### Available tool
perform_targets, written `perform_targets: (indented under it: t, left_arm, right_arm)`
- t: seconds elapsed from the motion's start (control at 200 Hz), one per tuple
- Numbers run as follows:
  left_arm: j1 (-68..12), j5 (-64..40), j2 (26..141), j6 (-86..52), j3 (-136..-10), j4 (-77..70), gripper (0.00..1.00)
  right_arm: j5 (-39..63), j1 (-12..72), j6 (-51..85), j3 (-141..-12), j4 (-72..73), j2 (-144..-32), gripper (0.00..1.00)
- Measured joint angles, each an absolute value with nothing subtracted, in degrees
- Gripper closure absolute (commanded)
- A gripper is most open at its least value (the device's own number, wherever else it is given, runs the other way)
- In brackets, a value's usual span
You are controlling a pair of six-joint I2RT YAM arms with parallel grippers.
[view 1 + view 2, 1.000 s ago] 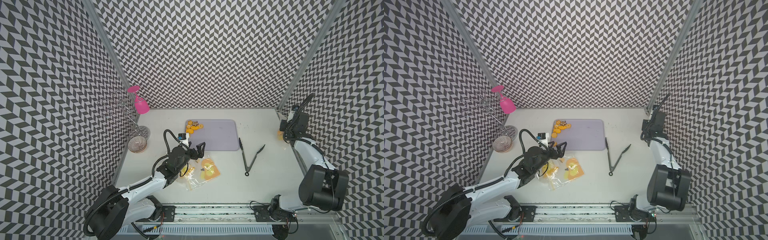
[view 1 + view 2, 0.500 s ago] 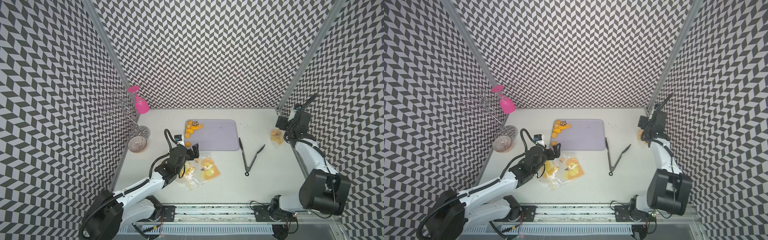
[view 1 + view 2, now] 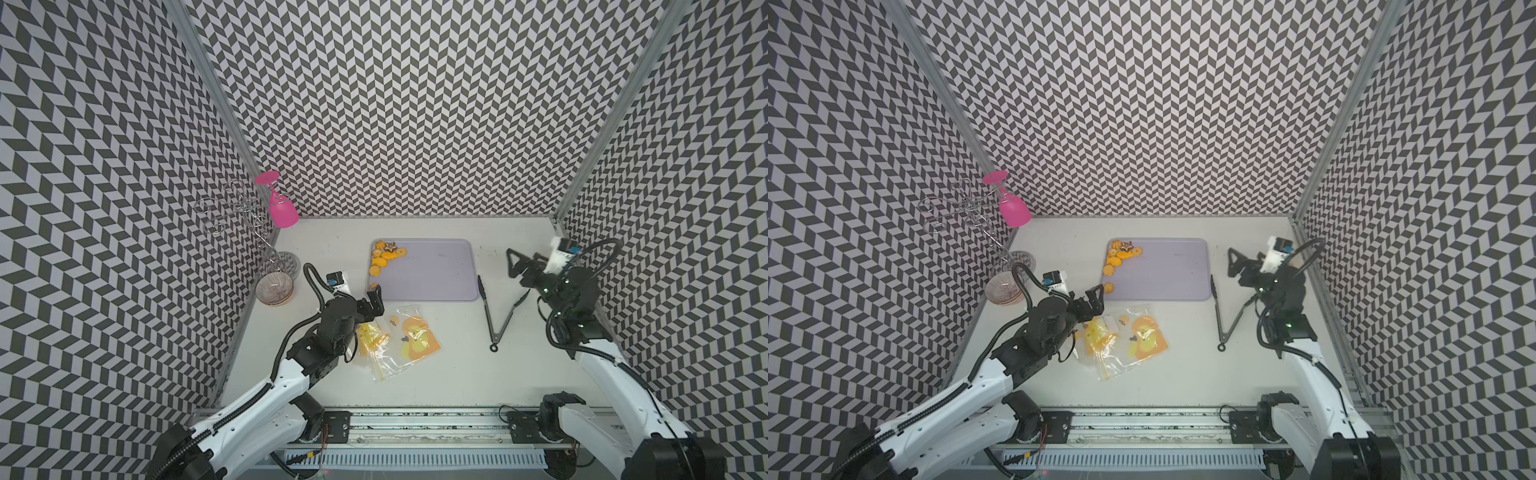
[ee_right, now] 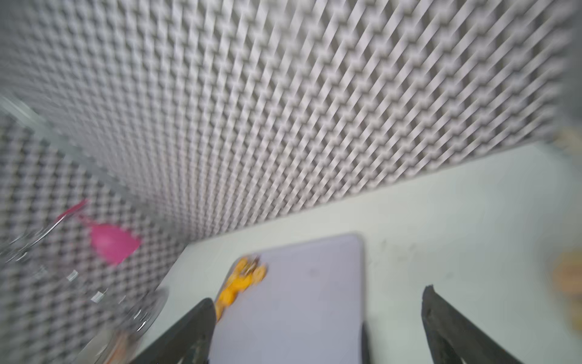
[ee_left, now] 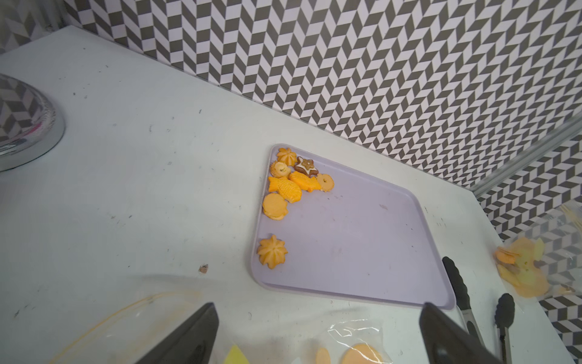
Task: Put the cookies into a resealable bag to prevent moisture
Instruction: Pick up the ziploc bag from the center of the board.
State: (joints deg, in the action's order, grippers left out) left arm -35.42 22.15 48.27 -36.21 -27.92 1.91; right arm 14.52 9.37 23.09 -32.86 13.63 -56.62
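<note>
The walls (image 3: 415, 104) bore a grey-and-white chevron pattern; the bench (image 3: 457, 374) was off-white, the tray (image 3: 436, 274) lilac. The cookies (image 5: 285, 189) were orange-yellow, one a brown star. The glass (image 3: 282, 210) was pink, the tongs (image 3: 493, 334) black, the bags (image 3: 399, 345) clear with yellow-orange prints.

**Cookies on the tray, bags flat beside it**

Seven orange-yellow cookies (image 5: 294, 184) huddle, touching, in the far left corner of the lilac tray (image 5: 362, 245). Among them are a flower, a swirl, a ring, a plain round, two fish shapes and a brown star iced white. They show in both top views (image 3: 384, 255) (image 3: 1120, 257). One more flower-shaped cookie (image 5: 272, 251) lies flat and alone by the tray's left rim, nearer its front corner. Two clear resealable bags (image 3: 401, 343) with yellow and orange prints lie overlapping and crumpled just off the tray's front left corner. Another clear bag (image 5: 526, 268) lies beyond the tray's right side, with orange shapes showing through it.
</note>
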Motion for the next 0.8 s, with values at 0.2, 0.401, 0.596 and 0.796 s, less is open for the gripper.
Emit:
perform_targets:
  t: [0.2,0.401,0.596,0.796]
  left_arm:
    - [-30.35,18.22,46.33,-38.30,-25.85,5.72,0.08]
    - [-31.35,14.15,45.21,-37.80,-25.89,7.51,0.09]
    - [-34.24,13.13,45.19,-37.58,-25.89,9.19,0.10]
    - [-34.24,13.43,44.84,-37.34,-25.93,9.61,0.11]
  right_arm:
    - [15.42,32.23,24.62,-32.62,15.33,-65.32,0.11]
    - [19.53,38.20,24.99,-32.62,16.93,-79.40,0.18]
    - [22.59,38.46,24.29,-35.14,16.36,-91.48,0.16]
    - [23.49,38.46,23.05,-39.68,16.97,-96.01,0.16]
